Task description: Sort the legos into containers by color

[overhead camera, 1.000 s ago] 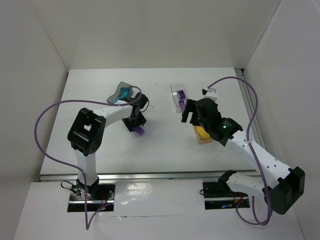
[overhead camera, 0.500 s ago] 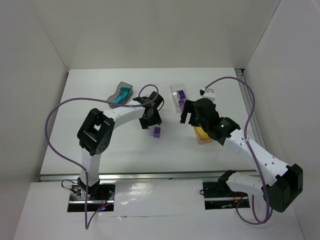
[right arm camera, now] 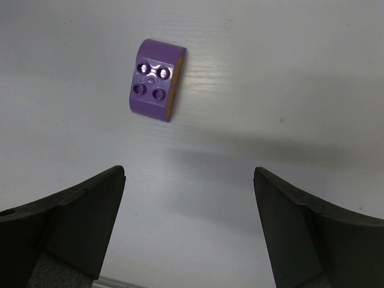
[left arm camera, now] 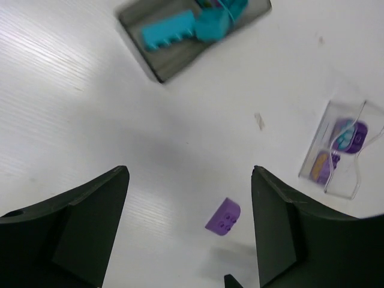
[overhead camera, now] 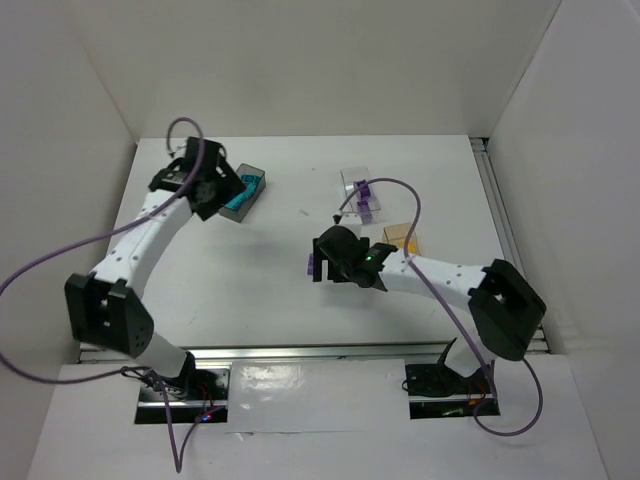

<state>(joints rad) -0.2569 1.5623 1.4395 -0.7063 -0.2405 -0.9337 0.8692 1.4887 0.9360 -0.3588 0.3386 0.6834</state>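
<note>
Both arms have swung since half a second ago: the left gripper [overhead camera: 205,190] has pulled back from the middle of the table [overhead camera: 250,290] to the far left, just beside the dark grey tub [overhead camera: 258,177]. The right gripper [overhead camera: 328,262] has come in from the right and now hangs over the purple brick [right arm camera: 157,79]. That brick lies where it did, on the bare surface near the middle. From the right wrist, the brick lies flat ahead of the fingers and apart from them. Its long axis runs nearly straight away from the camera with a slight tilt, both ends curved alike. It is smooth, glossy plastic, a half-round slab with four small round studs on its upper face. The right gripper's jaws stand wide apart and hold nothing; the left gripper's jaws are likewise spread wide and empty. The table is matt white with a faint wood-like grain. The smoky, rectangular dark grey tub holds teal bricks [left arm camera: 171,29], one of them long with a row of studs along one edge. The clear tub [overhead camera: 348,182], at the back right of centre, holds purple pieces [left arm camera: 349,129]. The amber tub [overhead camera: 395,232] sits near it, closer to the arms; I cannot tell what it holds.
</note>
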